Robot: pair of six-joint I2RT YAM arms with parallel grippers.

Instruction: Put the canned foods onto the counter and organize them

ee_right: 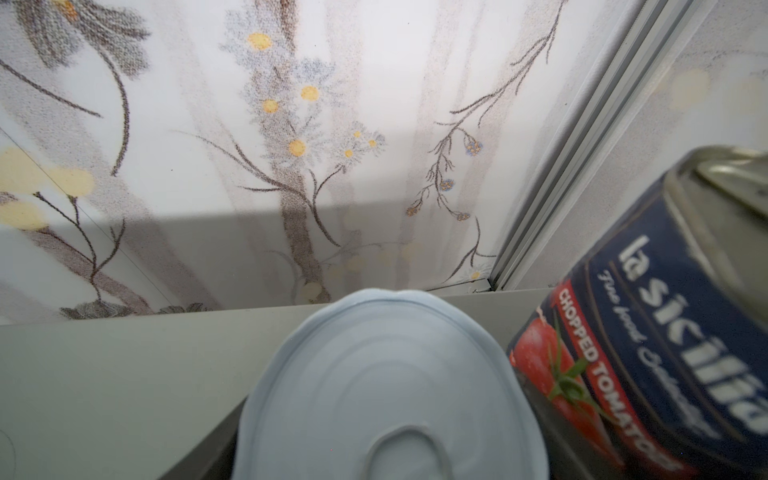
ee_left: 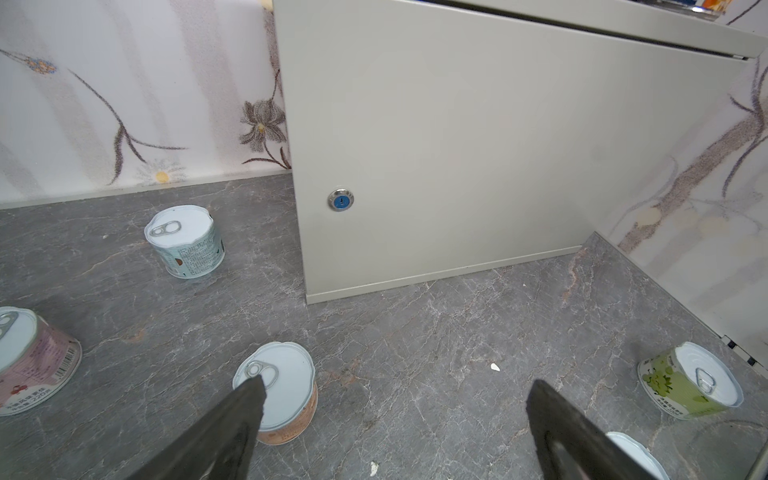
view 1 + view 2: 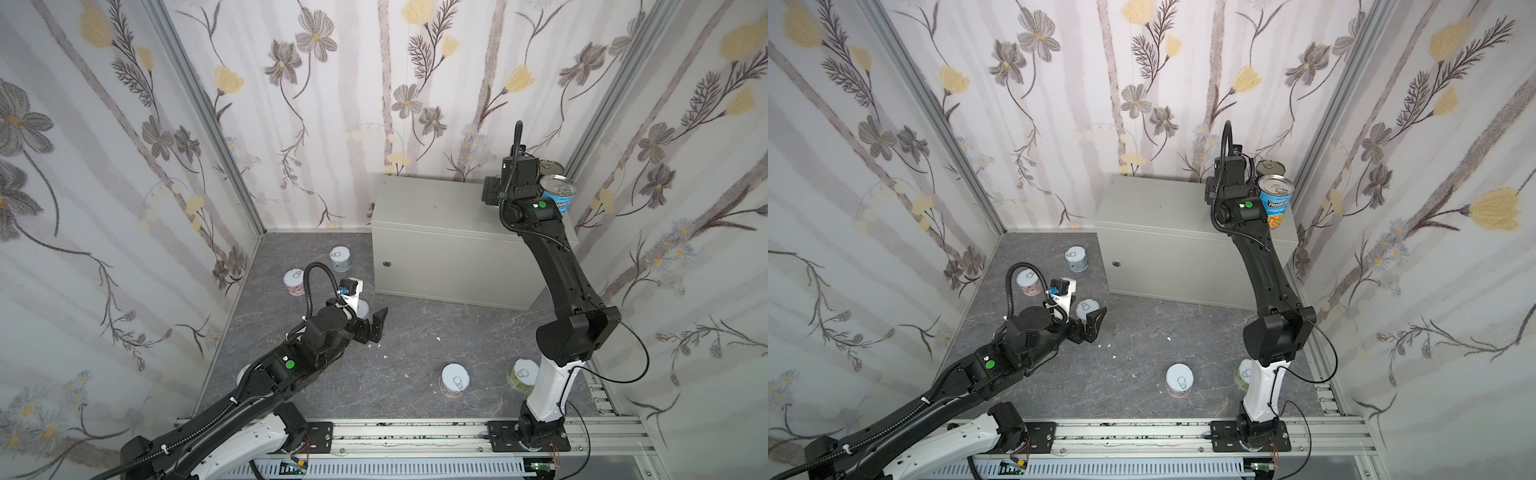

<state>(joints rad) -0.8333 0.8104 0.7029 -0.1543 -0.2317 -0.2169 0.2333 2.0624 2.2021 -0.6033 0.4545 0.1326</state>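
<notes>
The counter (image 3: 436, 203) is a light-grey cabinet at the back. On its right end stand a blue soup can (image 3: 557, 193) and a navy-and-red can (image 1: 648, 332). My right gripper (image 1: 384, 449) is there with its dark fingers flanking a short pale-lidded can (image 1: 386, 386) on the counter top; I cannot see whether they press on it. My left gripper (image 2: 395, 399) hangs open over the floor beside an orange-labelled can (image 2: 278, 390). On the floor also stand teal (image 2: 185, 241), pink (image 2: 33, 361), green (image 2: 690, 382) and front-middle (image 3: 455, 380) cans.
The dark marbled floor (image 3: 415, 332) is walled by floral panels on three sides. A round lock (image 2: 340, 200) sits on the counter's front. The right arm's white base (image 3: 544, 395) stands near the green can. A rail (image 3: 415, 436) runs along the front edge.
</notes>
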